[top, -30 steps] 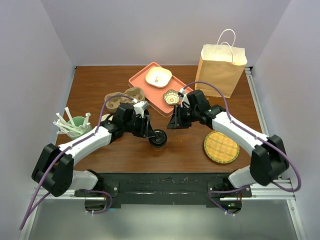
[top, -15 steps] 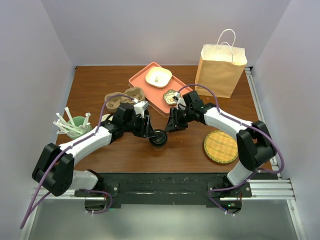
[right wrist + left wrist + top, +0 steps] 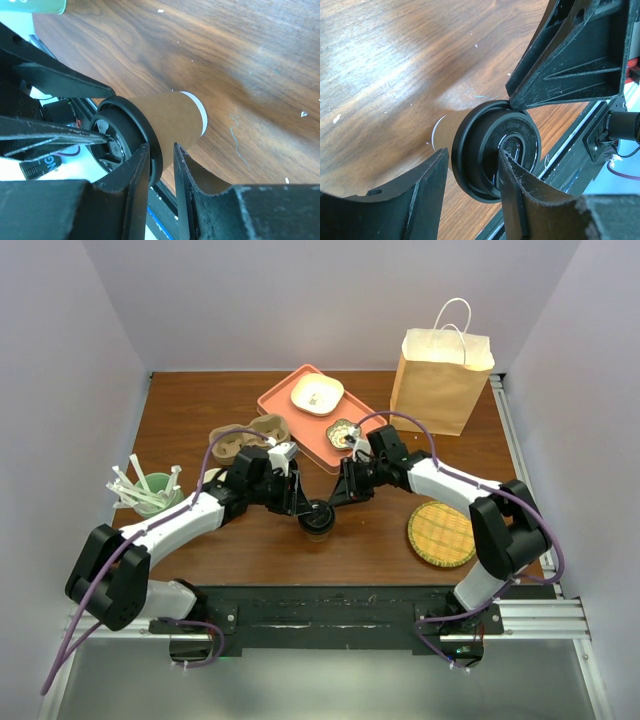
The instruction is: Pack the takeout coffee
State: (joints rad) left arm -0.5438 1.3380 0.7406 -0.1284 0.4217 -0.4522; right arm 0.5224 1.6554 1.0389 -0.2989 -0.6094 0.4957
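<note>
The right hand [image 3: 334,501] has come down a little and now sits against the cup [image 3: 318,518]. Its jaws are drawn narrow over the rim of the lid [image 3: 495,150]; whether they bite yet I cannot tell. The left hand [image 3: 302,505] has not moved and holds the cup upright on the worktop [image 3: 380,540], well apart from the bag [image 3: 440,385]. This looks like both hands working on the lid

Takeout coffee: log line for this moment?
takeout coffee: upright on table | left gripper: clamped on it | right gripper: astride its rim, grip unclear | paper bag: untouched
</note>
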